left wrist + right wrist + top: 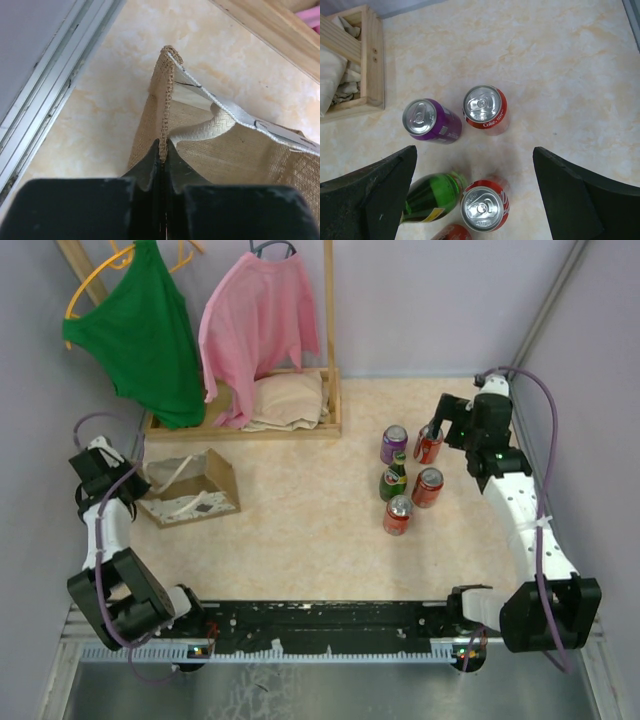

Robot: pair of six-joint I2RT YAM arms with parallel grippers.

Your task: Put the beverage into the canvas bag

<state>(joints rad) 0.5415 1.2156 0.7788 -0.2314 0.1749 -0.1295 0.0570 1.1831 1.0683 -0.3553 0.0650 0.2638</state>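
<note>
Pale marbled table point(300, 530) between lilac walls. Nearest, at left: left gripper point(162, 150) pinched tight on the top corner seam of the canvas bag point(225, 150), jaws pressed together on the weave, white cord handle point(210, 127) just beside. Stands upright on the left part of the table, mouth open.

At right, a little farther: five drinks in a close cluster, well apart from the bag. Nearest red can point(398, 514) first, then green bottle point(435, 195) and second red can point(482, 207) side by side, then purple can point(427, 120) and Coke can point(484, 107). Right gripper point(474, 155) over the cluster, fingers spread wide, gripping nothing.

Farthest: wooden rack base point(250, 430) with folded beige cloth point(290, 398), then pink top point(260, 320) and green top point(145, 330) on hangers.
</note>
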